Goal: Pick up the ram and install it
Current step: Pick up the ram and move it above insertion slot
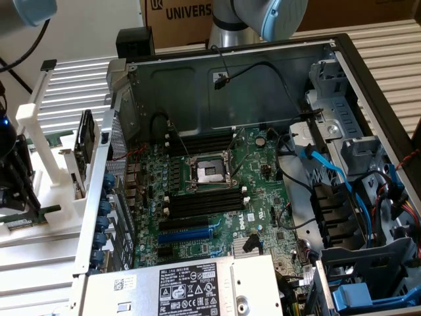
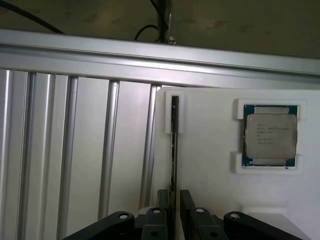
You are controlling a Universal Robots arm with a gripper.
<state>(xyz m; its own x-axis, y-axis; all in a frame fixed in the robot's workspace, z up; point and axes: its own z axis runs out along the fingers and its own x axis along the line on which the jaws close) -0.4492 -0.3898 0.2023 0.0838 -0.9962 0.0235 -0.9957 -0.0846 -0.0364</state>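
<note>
The gripper (image 2: 174, 195) keeps its fingers (image 2: 163, 201) slightly spread, one on each side of the long, thin ram stick (image 2: 174, 145), which stands edge-on in a white plastic holder (image 2: 210, 190).

Cardboard box (image 1: 181, 16) at the back: "UNIVERS" in dark capitals, the rest of the word hidden. Black label (image 1: 187, 288) on the power supply (image 1: 131, 289): "DELL" at the top corner, other print too small to read. Processor (image 2: 270, 136) lid: printed lines, unreadable.
</note>
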